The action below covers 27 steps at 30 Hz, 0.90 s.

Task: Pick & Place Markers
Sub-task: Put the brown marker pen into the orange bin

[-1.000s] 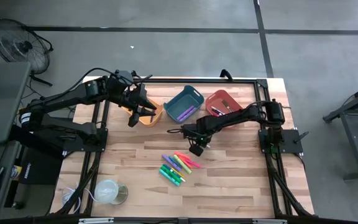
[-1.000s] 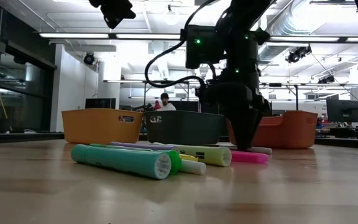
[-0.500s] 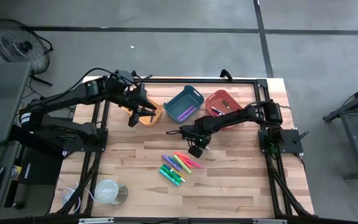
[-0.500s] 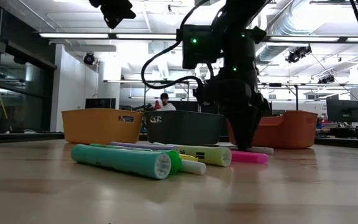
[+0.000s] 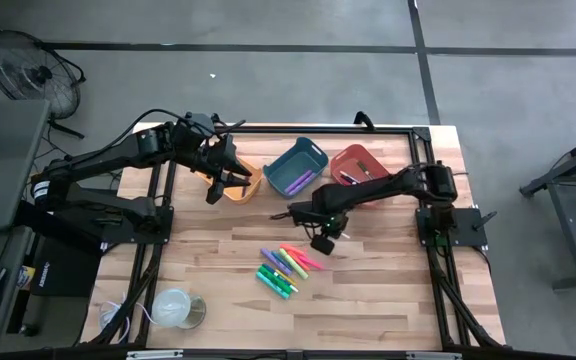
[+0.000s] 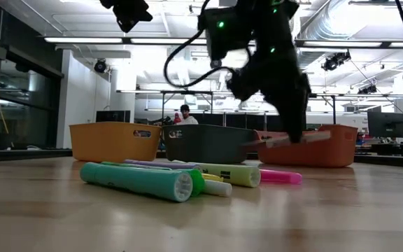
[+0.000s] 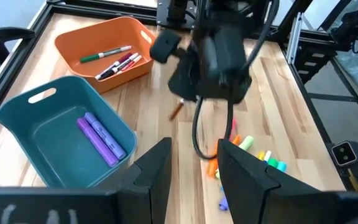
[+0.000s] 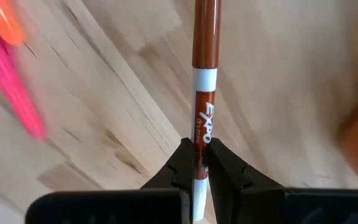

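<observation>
A loose pile of bright markers (image 5: 283, 265) lies flat on the wood table, and shows close up in the low view (image 6: 159, 178). My right gripper (image 5: 322, 240) hangs above the table just right of the pile, shut on a brown Expo marker (image 8: 204, 81) that shows roughly level in the low view (image 6: 285, 138). My left gripper (image 7: 194, 168) is open and holds nothing. It hovers over the yellow-orange bin (image 5: 240, 184) at the far left. My right gripper pinches the Expo marker by its printed barrel (image 8: 202, 134) between the two fingers (image 8: 182, 163), some way back from the brown cap. The fingers come from above, pointing down, and lie across the marker. The marker is lifted clear of the table, nearly level (image 6: 313, 136).
Three bins stand in a row at the far side: yellow-orange (image 6: 114, 140), teal (image 5: 295, 167) holding purple markers (image 7: 98, 134), and red-orange (image 5: 356, 163) holding thin pens. A white round cup (image 5: 173, 307) sits near the left near corner. Bare wood lies right of the pile.
My right gripper has risen from the table beside the pile and shifted a little toward the table's right. The Expo marker, which lay on the table behind the pink one, has come up with it and now hangs clear.
</observation>
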Each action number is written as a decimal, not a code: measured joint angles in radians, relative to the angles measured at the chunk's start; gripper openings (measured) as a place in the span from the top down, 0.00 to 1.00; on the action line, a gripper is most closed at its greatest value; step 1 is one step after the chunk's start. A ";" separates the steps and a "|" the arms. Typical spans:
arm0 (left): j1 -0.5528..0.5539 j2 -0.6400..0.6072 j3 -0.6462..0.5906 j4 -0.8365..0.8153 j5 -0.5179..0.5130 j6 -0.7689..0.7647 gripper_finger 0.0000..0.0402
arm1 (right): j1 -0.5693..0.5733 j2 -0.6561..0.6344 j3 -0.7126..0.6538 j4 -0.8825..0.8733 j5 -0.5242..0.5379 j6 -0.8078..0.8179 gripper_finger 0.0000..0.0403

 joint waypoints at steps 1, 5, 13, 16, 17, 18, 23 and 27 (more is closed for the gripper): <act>0.000 0.000 0.000 -0.002 0.000 0.000 0.69 | -0.002 -0.021 -0.002 -0.006 0.003 0.001 0.96; 0.000 0.000 0.000 -0.011 0.000 0.001 0.69 | -0.015 -0.132 -0.033 -0.050 0.058 0.032 0.96; 0.000 0.000 0.000 -0.012 -0.001 0.004 0.69 | -0.103 -0.419 -0.185 -0.053 0.167 0.108 0.96; 0.000 0.000 0.000 -0.012 -0.005 -0.003 0.69 | -0.156 -0.512 -0.246 -0.046 0.191 0.104 0.96; 0.000 0.000 0.000 -0.011 -0.005 -0.003 0.69 | -0.177 -0.538 -0.265 -0.044 0.196 0.094 0.96; 0.000 0.000 0.000 -0.011 -0.005 -0.003 0.69 | -0.199 -0.560 -0.283 -0.040 0.199 0.083 0.96; 0.000 0.000 0.000 -0.008 -0.008 -0.003 0.69 | -0.328 -0.624 -0.361 0.029 0.194 -0.040 0.96; 0.000 0.000 0.000 -0.008 -0.030 -0.005 0.69 | -0.434 -0.618 -0.407 0.138 0.149 -0.181 0.96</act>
